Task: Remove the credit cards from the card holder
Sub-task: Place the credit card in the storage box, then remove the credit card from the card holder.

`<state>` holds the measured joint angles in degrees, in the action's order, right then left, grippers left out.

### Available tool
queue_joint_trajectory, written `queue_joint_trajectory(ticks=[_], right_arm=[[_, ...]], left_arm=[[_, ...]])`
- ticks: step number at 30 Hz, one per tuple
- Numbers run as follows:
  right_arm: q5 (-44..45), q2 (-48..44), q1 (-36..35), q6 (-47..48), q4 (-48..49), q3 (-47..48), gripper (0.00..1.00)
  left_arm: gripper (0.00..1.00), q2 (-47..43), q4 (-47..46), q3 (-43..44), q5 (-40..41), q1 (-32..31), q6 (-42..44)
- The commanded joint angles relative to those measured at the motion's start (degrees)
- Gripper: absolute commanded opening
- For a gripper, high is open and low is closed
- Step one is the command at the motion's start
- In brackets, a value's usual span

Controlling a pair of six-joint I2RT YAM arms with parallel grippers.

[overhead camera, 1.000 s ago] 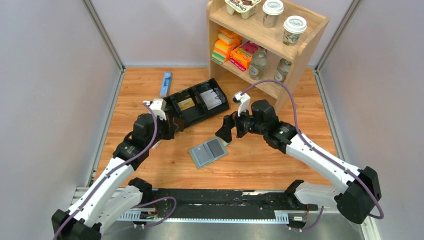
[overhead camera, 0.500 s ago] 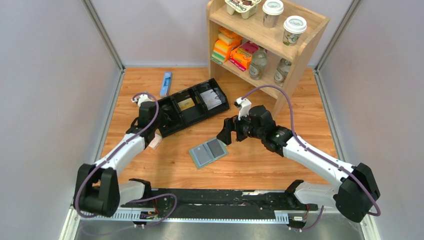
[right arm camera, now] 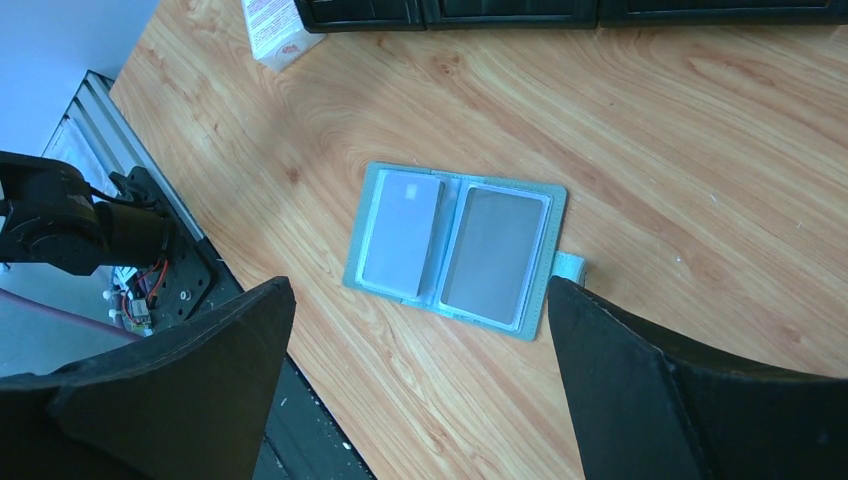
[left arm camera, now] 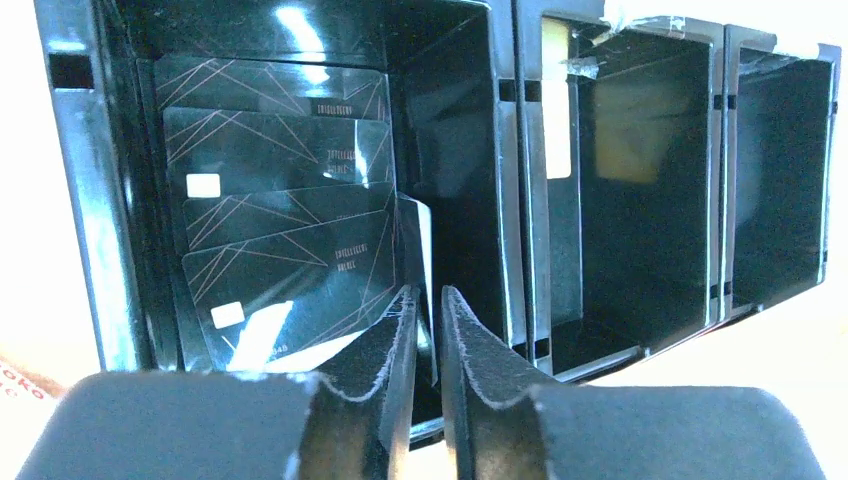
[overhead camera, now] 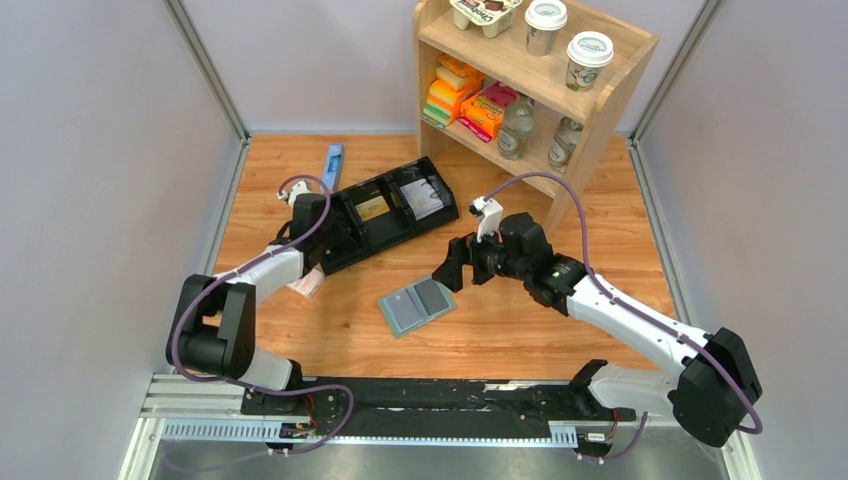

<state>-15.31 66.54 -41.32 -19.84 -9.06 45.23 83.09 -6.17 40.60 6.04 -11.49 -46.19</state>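
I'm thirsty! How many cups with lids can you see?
2. Both stand atop the wooden shelf: one cup at the back, another nearer, to its right. None look hidden.

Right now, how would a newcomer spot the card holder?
On the wooden table, look between the black tray and the near edge, beside the right gripper. The card holder lies open, the only grey-green thing, with two pale panels inside.

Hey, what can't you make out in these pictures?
Left gripper: left wrist view, a card edge-on in the narrow gap can't be ruled out.
Card holder: right wrist view, pocket panels hide what is still inside.
Packet: right wrist view, cut off by the top edge.
Black cards: left wrist view, print too small to read.
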Motion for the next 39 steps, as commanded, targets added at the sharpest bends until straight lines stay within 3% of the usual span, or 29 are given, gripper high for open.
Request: queue_joint_trajectory(ticks=[1,8,10,14,18,23,30,39], right_arm=[[-1.65,0.34,-0.08,-0.47,2.82,0.47,1.0],[-3.49,2.8,-0.25,0.41,0.71,2.49,1.0],[-3.85,3.85,-0.95,1.11,0.1,3.37,1.0],[-1.75,6.83,-4.02,2.87,-1.13,5.21,1.0],[7.45,11.58,-8.85,5.59,-4.03,8.37,1.0],[19.86,19.22,-15.79,7.88,-7.81,13.03,1.0],[23.57,27.67,-20.73,8.5,-10.62,18.13,1.0],[22.96,35.93,-21.52,7.97,-13.79,21.74,0.99]], left_arm=[[0.29,0.06,-0.07,2.73,-0.24,0.15,0.4],[0.51,-7.85,5.91,3.34,1.25,0.15,4.0],[0.65,-10.22,11.0,4.57,2.04,0.15,5.85],[0.81,-16.02,17.14,5.98,2.74,0.15,9.97],[0.86,-23.48,22.24,6.95,2.13,0.23,13.4],[0.86,-30.61,26.91,6.42,-2.43,0.15,18.06],[0.85,-40.62,28.85,1.95,-17.8,0.15,22.2],[0.85,-47.4,30.08,-5.7,-25.03,-0.64,21.85]])
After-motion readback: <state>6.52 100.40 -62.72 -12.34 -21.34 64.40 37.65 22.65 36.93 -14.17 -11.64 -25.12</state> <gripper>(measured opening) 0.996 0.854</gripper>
